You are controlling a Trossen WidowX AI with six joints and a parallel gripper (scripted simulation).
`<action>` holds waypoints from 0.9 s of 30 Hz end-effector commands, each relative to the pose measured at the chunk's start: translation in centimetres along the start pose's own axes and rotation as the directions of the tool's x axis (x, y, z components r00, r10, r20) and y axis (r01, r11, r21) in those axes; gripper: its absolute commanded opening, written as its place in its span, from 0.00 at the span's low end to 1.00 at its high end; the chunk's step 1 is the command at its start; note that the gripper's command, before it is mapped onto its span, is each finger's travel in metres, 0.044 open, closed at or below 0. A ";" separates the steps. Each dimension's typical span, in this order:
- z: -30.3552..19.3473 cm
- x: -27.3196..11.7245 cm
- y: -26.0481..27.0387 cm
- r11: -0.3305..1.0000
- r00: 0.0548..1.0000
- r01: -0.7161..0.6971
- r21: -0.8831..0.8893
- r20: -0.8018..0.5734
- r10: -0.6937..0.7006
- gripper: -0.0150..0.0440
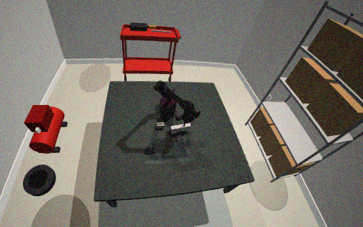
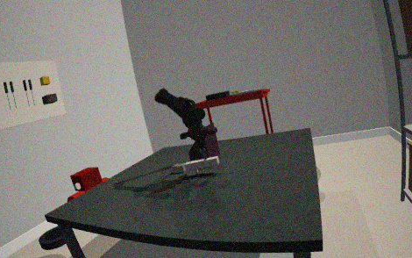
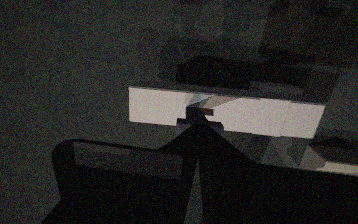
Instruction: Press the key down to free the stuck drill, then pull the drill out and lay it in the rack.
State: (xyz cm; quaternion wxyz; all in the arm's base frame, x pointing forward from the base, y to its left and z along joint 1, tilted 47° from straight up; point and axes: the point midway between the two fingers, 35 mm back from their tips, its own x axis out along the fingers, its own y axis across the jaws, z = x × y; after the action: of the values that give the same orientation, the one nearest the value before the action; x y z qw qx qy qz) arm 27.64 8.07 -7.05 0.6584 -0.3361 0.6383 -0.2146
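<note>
A long white block [image 1: 176,127] [image 2: 196,164] [image 3: 155,105] stands on the dark table in front of the arm's base. A small dark piece with a brown bit [image 3: 207,112] shows at its face, just beyond the fingertips in the wrist view. My gripper [image 1: 184,123] [image 2: 205,157] [image 3: 200,130] is shut and empty, its tips pointing down at the block; whether they touch it I cannot tell. A smaller pale block [image 1: 160,125] [image 2: 177,168] [image 3: 350,169] lies beside the long one. I cannot clearly make out the drill, key or rack; the fingers hide part of the long block.
The dark table [image 1: 134,177] [image 2: 258,211] carries the arm and its shadows. A red cart [image 1: 147,66] [image 2: 258,94] stands behind it. A shelf unit [image 1: 289,120] is at the right, a red compressor [image 1: 45,135] and a tyre [image 1: 49,181] at the left.
</note>
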 end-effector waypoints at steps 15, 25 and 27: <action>-0.7 2.2 -0.2 1.000 0.999 0.007 0.001 -0.038 -0.007 0.25; -0.7 2.6 -0.3 1.000 0.999 0.007 0.001 -0.038 -0.007 0.25; -0.7 2.8 -0.3 1.000 0.999 0.007 0.001 -0.038 -0.007 0.25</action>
State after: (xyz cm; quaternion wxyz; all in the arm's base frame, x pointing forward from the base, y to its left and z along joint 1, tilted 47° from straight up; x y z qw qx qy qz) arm 27.48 7.72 -7.45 0.6595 -0.3399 0.6372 -0.2087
